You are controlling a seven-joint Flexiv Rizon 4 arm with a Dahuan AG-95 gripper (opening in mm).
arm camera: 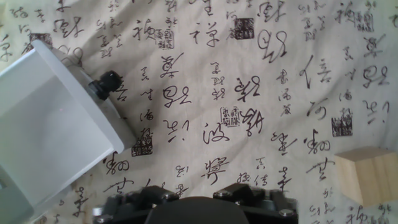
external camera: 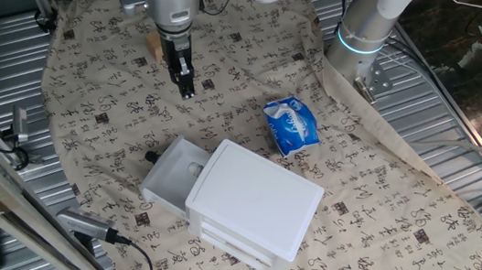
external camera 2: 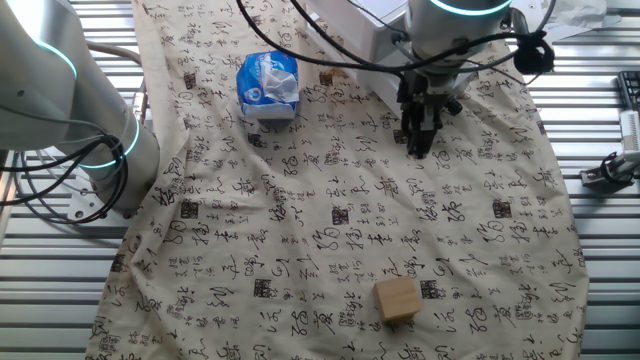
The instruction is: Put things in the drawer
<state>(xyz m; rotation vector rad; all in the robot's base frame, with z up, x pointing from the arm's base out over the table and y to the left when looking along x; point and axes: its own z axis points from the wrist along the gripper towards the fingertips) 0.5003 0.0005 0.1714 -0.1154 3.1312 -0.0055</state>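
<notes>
While the hand (external camera: 187,89) hovers, the drawer (external camera: 169,174) stands open.

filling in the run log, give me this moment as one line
phase: before pickup | gripper: above cloth, holding nothing, open | wooden block: on cloth, untouched | top drawer: pulled open, no block inside

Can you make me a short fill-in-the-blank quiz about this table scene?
1. The drawer of the white unit is pulled ____.
2. The wooden block lies on the ____.
3. The packet is blue and ____.
4. The gripper holds ____.

Missing words: open; cloth; white; nothing
</notes>
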